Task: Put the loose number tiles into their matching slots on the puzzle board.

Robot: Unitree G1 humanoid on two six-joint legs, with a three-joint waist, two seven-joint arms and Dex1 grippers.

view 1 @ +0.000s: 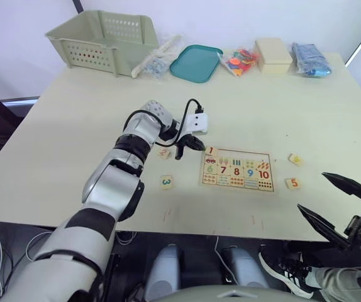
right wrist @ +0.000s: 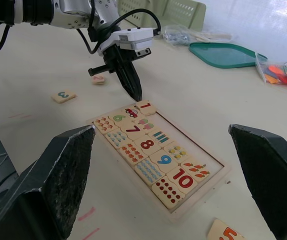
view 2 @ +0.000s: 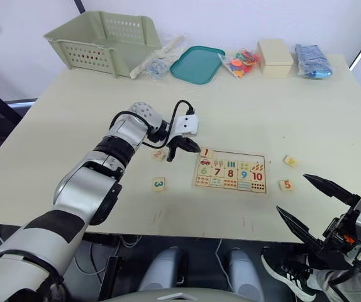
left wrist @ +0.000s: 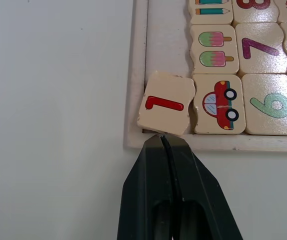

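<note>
The puzzle board (view 1: 246, 155) lies flat on the table, its top row of slots (right wrist: 196, 147) mostly bare. Tile 1 (left wrist: 166, 102) rests askew on the board's corner, half over the rim. My left gripper (left wrist: 162, 137) is shut, its tips touching that tile's edge and holding nothing. Tile 2 (view 1: 163, 152) lies just beside this gripper, and tile 3 (view 1: 166, 182) sits nearer the front. Right of the board lie tile 5 (view 1: 292, 183) and another loose tile (view 1: 295, 159) whose digit I cannot read. My right gripper (view 1: 311, 190) hovers open and empty near the table's front right.
Along the back edge stand a green basket (view 1: 102, 38), a clear bag (view 1: 158, 60), a teal tray (view 1: 196, 63), a bag of coloured pieces (view 1: 240, 60), a cream box (view 1: 273, 55) and a blue packet (view 1: 309, 60).
</note>
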